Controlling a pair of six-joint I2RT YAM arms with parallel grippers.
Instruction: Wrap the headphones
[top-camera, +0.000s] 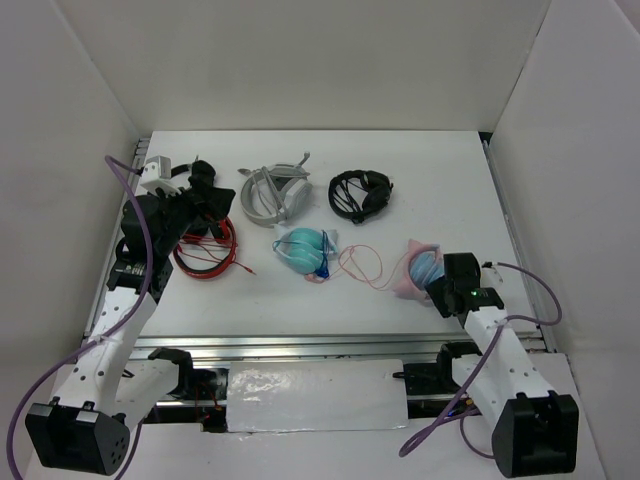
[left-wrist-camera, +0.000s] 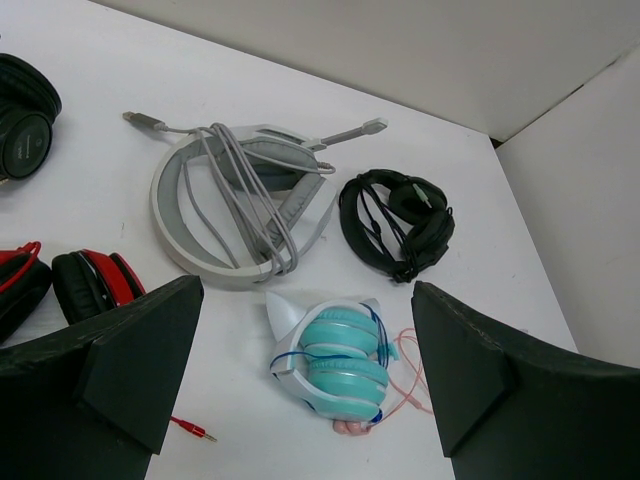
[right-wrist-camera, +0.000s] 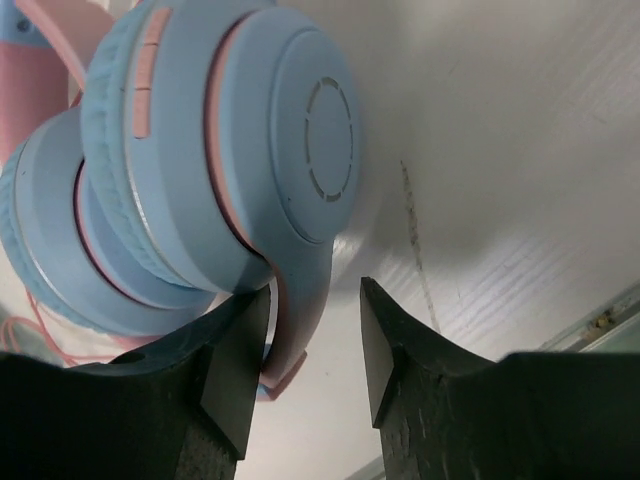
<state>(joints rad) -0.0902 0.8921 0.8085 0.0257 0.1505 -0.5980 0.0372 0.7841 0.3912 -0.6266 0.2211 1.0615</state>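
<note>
clear: table (top-camera: 468, 212) right of headphones (top-camera: 422, 268) | obstacle: teal pair (top-camera: 303, 250) left (cable (top-camera: 362, 263) between)

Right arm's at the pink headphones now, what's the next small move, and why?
Probably close the right end effector on the headphones. Their pink band sits between the open fingers, with a gap showing on one side, so a firm hold seems needed before any wrapping.
</note>
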